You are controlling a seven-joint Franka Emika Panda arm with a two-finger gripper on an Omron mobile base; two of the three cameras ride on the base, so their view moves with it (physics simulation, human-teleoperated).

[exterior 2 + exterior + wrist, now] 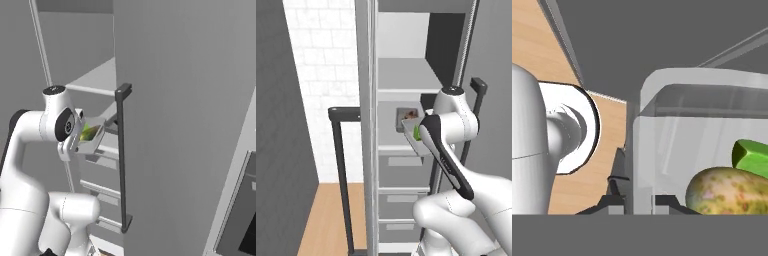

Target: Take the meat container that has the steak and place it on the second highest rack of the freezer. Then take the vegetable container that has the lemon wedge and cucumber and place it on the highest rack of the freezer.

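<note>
The vegetable container (677,135) is a shallow, pale, translucent tray with rounded corners and a raised rim. It looks rigid and light, with smooth walls that are probably slippery. It sits in the air at the mouth of the freezer (406,75), about level with the second shelf. The end effector (635,200) pinches its near wall, one dark finger on each side, so the rim is the sensible place to hold. A grip on one edge lets the tray tip, and the loose contents may slide.

Inside lie a green blocky piece (752,157) and a rounded, mottled yellow-green lump (727,192), both far smaller than the tray.

Behind it, on the second shelf, rests the meat container (408,117) with a reddish lump. The highest rack (403,77) above is a flat, light grey slab. The freezer's long dark bar handle (122,160) stands on the open door.
</note>
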